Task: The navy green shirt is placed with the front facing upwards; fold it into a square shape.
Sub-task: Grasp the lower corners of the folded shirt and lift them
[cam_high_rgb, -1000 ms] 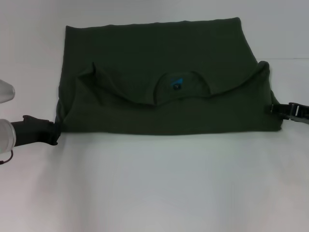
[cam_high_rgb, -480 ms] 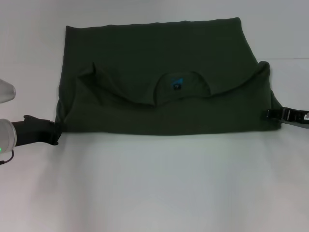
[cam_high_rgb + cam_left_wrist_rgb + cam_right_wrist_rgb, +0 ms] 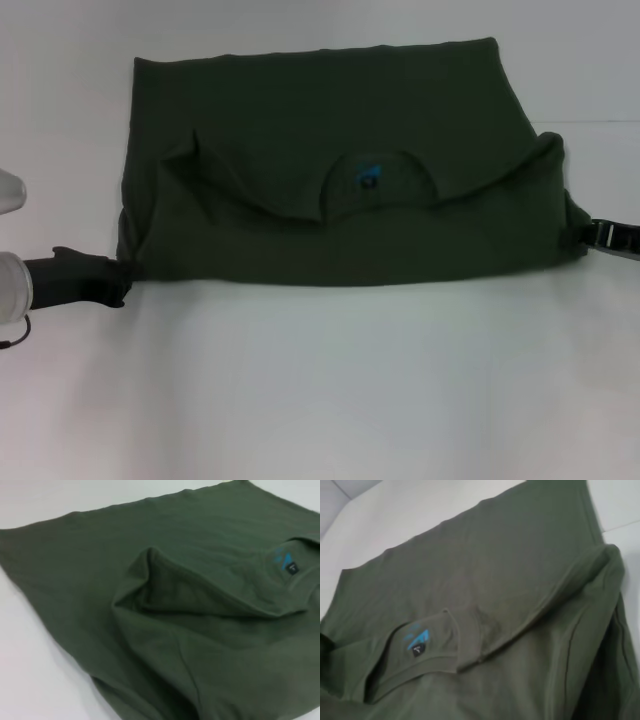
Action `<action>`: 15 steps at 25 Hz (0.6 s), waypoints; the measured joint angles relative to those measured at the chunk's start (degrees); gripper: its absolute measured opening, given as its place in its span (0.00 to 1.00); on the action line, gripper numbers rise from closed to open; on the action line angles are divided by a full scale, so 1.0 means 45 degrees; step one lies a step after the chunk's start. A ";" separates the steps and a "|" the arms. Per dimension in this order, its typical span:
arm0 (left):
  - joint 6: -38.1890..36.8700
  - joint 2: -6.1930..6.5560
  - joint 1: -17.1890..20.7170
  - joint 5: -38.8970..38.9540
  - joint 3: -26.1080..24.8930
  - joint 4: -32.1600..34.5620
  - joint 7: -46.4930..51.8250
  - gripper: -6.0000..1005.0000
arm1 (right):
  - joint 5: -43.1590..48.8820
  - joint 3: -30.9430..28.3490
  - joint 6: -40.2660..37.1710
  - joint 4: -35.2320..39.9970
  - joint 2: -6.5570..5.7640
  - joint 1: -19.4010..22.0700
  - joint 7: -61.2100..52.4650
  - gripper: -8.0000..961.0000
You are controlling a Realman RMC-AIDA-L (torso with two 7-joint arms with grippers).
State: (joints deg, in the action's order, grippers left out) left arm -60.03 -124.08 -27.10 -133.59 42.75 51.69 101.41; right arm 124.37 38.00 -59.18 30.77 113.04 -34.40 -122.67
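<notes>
the left gripper (image 3: pixel 118 275) is sitting low on the white table (image 3: pixel 320 400), right at the near left corner of the navy green shirt (image 3: pixel 330 150). it is touching the cloth there, but i cannot tell if it is pinching the corner or just resting by it, because its tips are hiding in the dark fabric. the shirt is lying in the far middle of the table, spread wide from side to side, with the top part folded down over the body so the collar and the neck label (image 3: pixel 367 178) are showing in the middle. the fold is looking puffy and wavy, not flat. on the right side, the right gripper (image 3: pixel 580 236) is meeting the near right corner of the shirt, and i cannot tell its grip either. i am guessing the step in hand is working on the two near corners together. to do it well, both arms should be moving at the same speed and height, keeping the edge tight between them so it is not sagging, and lining it up straight with the far edge.
</notes>
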 joint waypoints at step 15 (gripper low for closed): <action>-0.5325 0.0300 0.0600 -0.0152 -0.1940 0.1526 0.1097 0.00 | -0.0002 -0.1435 -0.4150 0.1922 -0.0091 0.1920 0.1088 0.03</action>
State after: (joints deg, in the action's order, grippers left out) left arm -83.99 -122.73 -24.40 -134.27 34.02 58.55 106.35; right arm 124.36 31.54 -77.85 39.42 112.63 -25.76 -117.77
